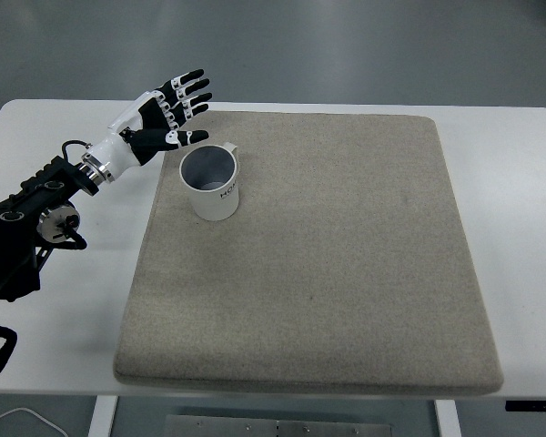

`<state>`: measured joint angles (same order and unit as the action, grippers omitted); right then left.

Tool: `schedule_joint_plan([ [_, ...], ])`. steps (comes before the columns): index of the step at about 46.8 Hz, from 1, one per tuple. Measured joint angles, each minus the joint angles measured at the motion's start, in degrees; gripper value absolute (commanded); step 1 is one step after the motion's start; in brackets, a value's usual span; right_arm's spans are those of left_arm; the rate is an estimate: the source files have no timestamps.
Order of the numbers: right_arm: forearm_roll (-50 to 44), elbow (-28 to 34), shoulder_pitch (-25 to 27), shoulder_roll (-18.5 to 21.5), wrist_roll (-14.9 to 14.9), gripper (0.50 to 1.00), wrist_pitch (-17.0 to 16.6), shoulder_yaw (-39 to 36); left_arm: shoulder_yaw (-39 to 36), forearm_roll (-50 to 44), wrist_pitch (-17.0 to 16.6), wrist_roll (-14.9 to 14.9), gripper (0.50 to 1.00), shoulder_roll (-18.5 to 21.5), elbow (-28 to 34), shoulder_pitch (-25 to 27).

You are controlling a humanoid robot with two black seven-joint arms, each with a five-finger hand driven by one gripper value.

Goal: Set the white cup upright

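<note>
Left hand [160, 116] spread beside upright cup [211, 183]

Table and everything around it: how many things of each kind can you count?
White cup: 1
Beige mat: 1
White table: 1
Robot hand, the left, open: 1
Small grey object on the floor beyond the table: 1
Total: 5

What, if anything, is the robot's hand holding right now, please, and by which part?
Nothing. The left hand is open, clear of the white cup, which stands upright on the mat.
</note>
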<state>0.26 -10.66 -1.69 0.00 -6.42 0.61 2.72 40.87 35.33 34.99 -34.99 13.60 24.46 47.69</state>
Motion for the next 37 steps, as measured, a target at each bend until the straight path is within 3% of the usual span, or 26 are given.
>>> schedule_joint_plan([
  [21, 0.00, 0.03, 0.02, 0.00, 0.00, 0.930, 0.00, 0.00, -0.96, -9.24, -0.25, -0.03, 0.996, -0.10, -0.46, 3.58],
  [32, 0.00, 0.01, 0.02, 0.00, 0.00, 0.930, 0.00, 0.00, -0.95, -14.35, -4.31, -0.03, 0.996, -0.15, -0.74, 4.31],
  [37, 0.00, -0.02, 0.02, 0.00, 0.00, 0.930, 0.00, 0.00, -0.58, -17.99, -7.95, -0.02, 0.996, -0.62, -0.74, 5.07],
])
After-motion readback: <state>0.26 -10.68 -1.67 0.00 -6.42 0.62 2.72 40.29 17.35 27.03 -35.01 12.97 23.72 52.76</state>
